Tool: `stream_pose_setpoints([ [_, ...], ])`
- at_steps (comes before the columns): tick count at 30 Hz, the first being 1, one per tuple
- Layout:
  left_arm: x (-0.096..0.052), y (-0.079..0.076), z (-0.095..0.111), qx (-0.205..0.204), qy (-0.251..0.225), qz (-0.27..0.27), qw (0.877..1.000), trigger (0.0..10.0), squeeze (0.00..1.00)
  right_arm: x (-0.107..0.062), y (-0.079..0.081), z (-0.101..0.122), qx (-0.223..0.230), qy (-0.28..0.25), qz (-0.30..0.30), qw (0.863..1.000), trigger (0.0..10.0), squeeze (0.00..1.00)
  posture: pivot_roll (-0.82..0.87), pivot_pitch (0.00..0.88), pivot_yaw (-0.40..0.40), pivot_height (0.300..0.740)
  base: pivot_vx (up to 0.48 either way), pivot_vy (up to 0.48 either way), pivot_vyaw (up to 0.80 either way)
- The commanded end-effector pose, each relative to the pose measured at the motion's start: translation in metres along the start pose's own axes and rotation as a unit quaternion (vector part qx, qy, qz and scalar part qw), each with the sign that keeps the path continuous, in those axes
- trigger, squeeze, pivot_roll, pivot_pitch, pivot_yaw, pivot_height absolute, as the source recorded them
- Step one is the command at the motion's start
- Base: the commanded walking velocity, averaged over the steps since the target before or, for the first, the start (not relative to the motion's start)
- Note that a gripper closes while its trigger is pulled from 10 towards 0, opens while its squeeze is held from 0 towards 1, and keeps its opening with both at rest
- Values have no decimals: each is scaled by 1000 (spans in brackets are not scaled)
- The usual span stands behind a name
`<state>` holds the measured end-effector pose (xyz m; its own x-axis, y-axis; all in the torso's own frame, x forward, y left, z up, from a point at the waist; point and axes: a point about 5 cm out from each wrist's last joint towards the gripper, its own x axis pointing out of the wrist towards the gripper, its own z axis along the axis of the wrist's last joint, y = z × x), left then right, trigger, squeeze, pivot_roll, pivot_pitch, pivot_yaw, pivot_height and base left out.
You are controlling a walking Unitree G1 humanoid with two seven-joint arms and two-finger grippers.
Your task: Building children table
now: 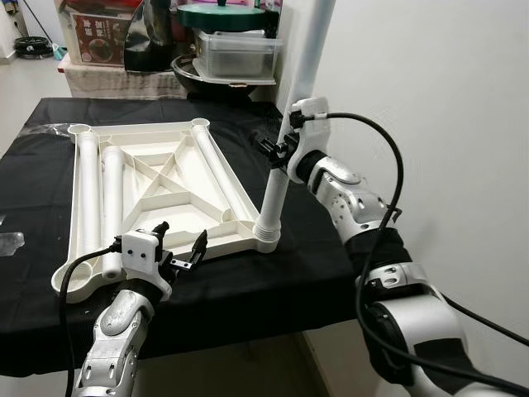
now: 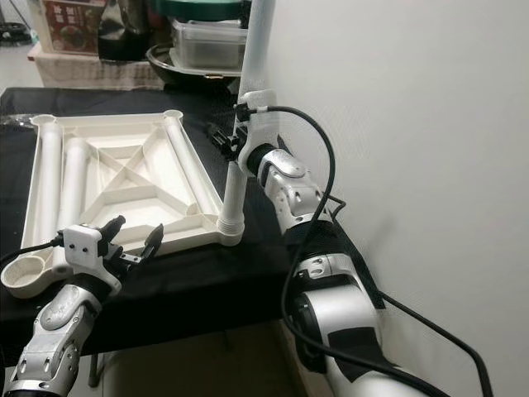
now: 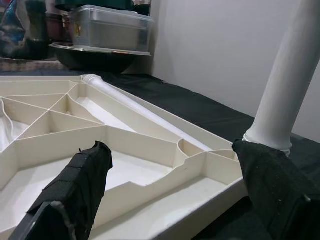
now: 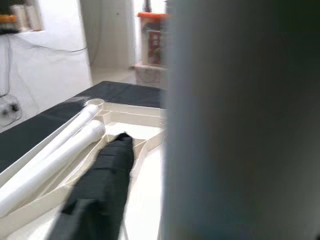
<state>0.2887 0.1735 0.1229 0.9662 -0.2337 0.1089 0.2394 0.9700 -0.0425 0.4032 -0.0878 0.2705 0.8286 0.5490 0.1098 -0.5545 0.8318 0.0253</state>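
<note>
A white plastic table top (image 1: 157, 198) lies upside down on the black-covered table (image 1: 248, 289). One white table leg (image 1: 277, 194) stands upright in the socket at its near right corner. My right gripper (image 1: 275, 151) is open around this leg about halfway up; in the right wrist view the leg (image 4: 240, 120) looms close beside one black finger (image 4: 100, 190). Two loose legs (image 1: 99, 198) lie inside the top along its left side, and a third leg (image 1: 216, 169) lies along the right rail. My left gripper (image 1: 180, 240) hovers open at the top's near edge, holding nothing.
A clear lidded box (image 1: 235, 54), a black bowl (image 1: 207, 78) and other household clutter stand behind the table. A white wall (image 1: 446, 99) rises close on the right. The table's front edge (image 1: 248, 322) runs just beyond my left wrist.
</note>
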Motion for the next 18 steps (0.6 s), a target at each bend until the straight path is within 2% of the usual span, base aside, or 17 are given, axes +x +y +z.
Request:
stream_pose_setpoints([
  [1, -1, -1, -3, 3, 6, -4, 1000, 10000, 0, 0, 0, 4, -9, -6, 21, 1000, 3529, 0, 74, 0, -133, 740, 0, 0, 0],
  [2, -1, -1, -3, 4, 6, -4, 1000, 10000, 0, 0, -2, 3, -12, -2, 28, 1000, 1843, 0, 75, 0, -133, 740, 0, 0, 0],
  [3, -1, -1, -3, 4, 6, -4, 1000, 10000, 0, 0, -2, 3, -12, -2, 28, 1000, 1843, 0, 75, 0, -133, 740, 0, 0, 0],
  [4, -1, -1, -3, 4, 6, -4, 1000, 10000, 0, 0, -4, 2, -16, 5, 35, 999, 0, 0, 80, 0, -136, 740, 0, 0, 0],
  [10, -1, 0, -3, 4, 7, -2, 1000, 10000, 0, -1, -10, 1, -19, 14, 40, 999, 0, 0, 82, 0, -137, 740, 0, 0, 0],
  [15, -2, -1, -3, 3, 7, -2, 1000, 10000, 0, -1, -14, -5, -8, 23, 21, 999, 0, 0, 82, 0, -138, 740, 0, 0, 0],
  [16, -2, -1, -3, 3, 7, -2, 1000, 10000, 0, 1, -14, -13, 5, 34, -17, 999, 0, 0, 80, 0, -139, 740, 0, 0, 0],
  [17, -2, -1, -3, 3, 7, -2, 1000, 10000, 0, 1, -14, -13, 5, 34, -17, 999, 0, 0, 80, 0, -139, 740, 0, 0, 0],
  [18, -3, -1, -3, 3, 7, -2, 1000, 10000, 0, 1, -15, -24, 31, 52, -76, 995, 0, 0, 79, 0, -138, 740, 0, 0, 0],
])
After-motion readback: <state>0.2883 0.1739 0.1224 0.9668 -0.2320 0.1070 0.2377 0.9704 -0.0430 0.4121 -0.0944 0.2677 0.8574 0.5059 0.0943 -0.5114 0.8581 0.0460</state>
